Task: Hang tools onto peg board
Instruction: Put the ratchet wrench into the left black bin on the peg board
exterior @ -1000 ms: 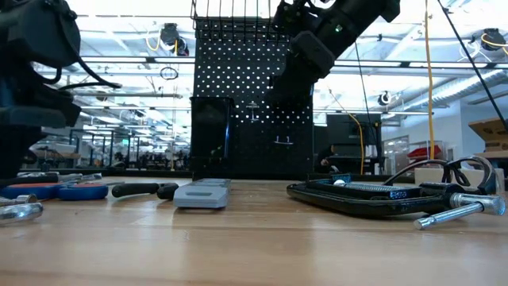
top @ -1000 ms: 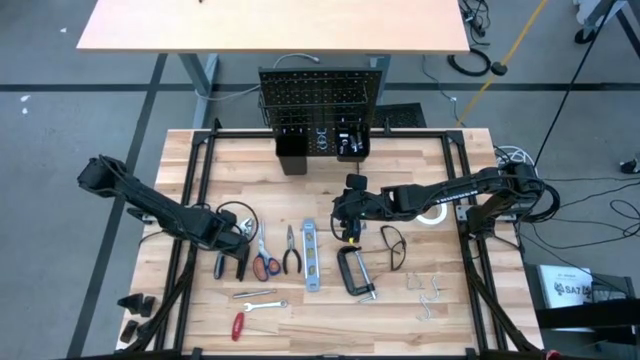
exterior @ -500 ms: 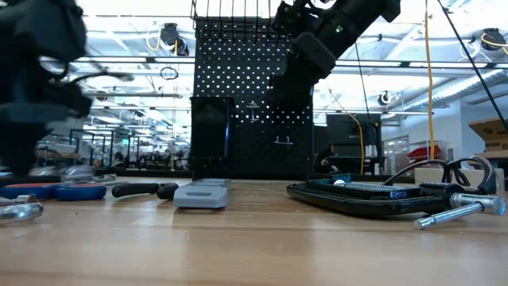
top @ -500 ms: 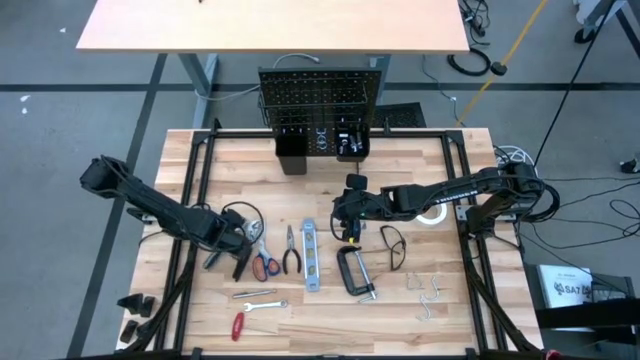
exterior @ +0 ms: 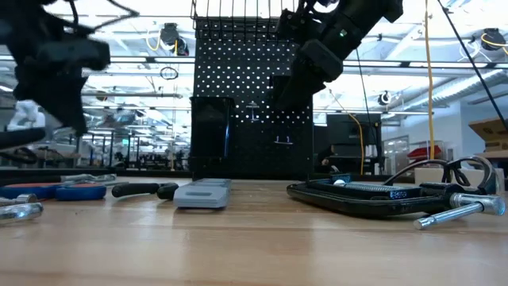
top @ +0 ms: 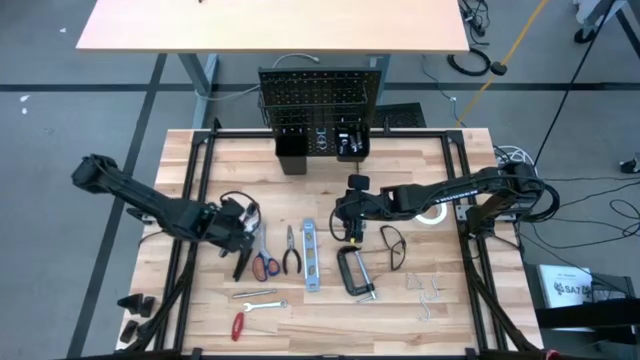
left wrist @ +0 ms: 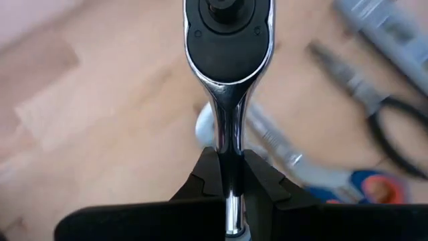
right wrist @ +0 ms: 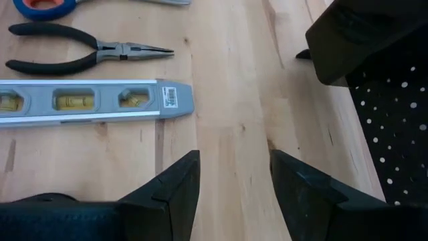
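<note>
Left hand (left wrist: 231, 175) clamped on the chrome shank of a ratchet wrench (left wrist: 229, 40), head sticking out ahead of the fingers, lifted clear of the desk (top: 330, 160). Scissors (top: 265, 262) and pliers (top: 291, 250) lie on the desk just beside and below it

Right hand (right wrist: 231, 181) empty, fingers apart, hovering over bare desk; level (right wrist: 87, 102) and pliers just ahead of it, peg board (top: 320, 100) off to one side

Progress, judging from the layout: early. Only the ratchet is picked, nothing from this batch on the board yet. Of the two bins low on the board, only the right one shows some bits, can't tell what. Left on the desk: scissors, pliers, level, C-clamp (top: 354, 270), glasses (top: 393, 245), white tape roll (top: 432, 213), small wrench (top: 260, 302), red screwdriver (top: 238, 325), loose hooks (top: 430, 292)

Writing: barcode sticker on the level's end and print on the C-clamp bar in the low view, neither legible. Nothing else readable except big letters starting "SA" on the white box on the floor at the right
</note>
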Controlling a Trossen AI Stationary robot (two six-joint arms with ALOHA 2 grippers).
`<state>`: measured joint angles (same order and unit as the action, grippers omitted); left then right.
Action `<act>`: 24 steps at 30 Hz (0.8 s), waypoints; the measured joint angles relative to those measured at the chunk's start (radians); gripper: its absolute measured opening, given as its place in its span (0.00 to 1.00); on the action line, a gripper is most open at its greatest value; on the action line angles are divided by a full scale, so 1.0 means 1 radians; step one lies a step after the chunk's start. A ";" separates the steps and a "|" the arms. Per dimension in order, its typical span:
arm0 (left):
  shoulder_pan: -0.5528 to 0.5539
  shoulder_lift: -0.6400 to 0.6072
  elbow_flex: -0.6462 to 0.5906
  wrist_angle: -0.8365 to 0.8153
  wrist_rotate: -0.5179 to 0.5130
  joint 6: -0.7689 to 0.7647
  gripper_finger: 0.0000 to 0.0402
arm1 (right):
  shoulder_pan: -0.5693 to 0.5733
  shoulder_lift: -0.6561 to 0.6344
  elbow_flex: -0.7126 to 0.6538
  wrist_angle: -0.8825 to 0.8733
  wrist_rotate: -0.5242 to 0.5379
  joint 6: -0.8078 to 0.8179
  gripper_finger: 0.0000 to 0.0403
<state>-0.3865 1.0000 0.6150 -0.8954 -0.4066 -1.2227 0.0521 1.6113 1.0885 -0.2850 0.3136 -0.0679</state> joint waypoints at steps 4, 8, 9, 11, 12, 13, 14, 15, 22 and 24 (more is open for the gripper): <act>-0.016 -0.086 0.004 0.041 -0.084 0.044 0.04 | 0.000 -0.030 0.000 -0.008 -0.002 -0.008 0.43; -0.022 -0.146 0.006 0.138 -0.158 0.156 0.04 | 0.002 -0.084 0.000 -0.013 -0.009 -0.027 0.43; -0.022 -0.156 0.006 0.166 -0.177 0.198 0.04 | 0.002 -0.097 0.000 -0.013 -0.012 -0.033 0.43; -0.022 -0.172 0.006 0.228 -0.208 0.280 0.04 | 0.002 -0.121 0.000 -0.013 -0.036 -0.046 0.43; -0.022 -0.178 0.006 0.251 -0.223 0.325 0.04 | 0.002 -0.129 0.000 -0.011 -0.041 -0.049 0.43; -0.022 -0.183 0.006 0.272 -0.239 0.367 0.04 | 0.002 -0.140 -0.002 -0.011 -0.055 -0.054 0.43; -0.022 -0.187 0.006 0.295 -0.255 0.408 0.04 | 0.002 -0.152 -0.013 0.000 -0.060 -0.059 0.43; -0.022 -0.191 0.006 0.318 -0.274 0.456 0.04 | 0.002 -0.166 -0.030 0.017 -0.061 -0.067 0.43; -0.028 -0.218 0.007 0.464 -0.390 0.690 0.04 | -0.021 -0.353 -0.304 0.372 -0.136 -0.079 0.43; -0.028 -0.226 0.004 0.523 -0.402 0.749 0.04 | -0.030 -0.418 -0.374 0.477 -0.137 -0.071 0.43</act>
<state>-0.4149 0.7742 0.6191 -0.3727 -0.8087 -0.4735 0.0221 1.1931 0.7146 0.1916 0.1764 -0.1388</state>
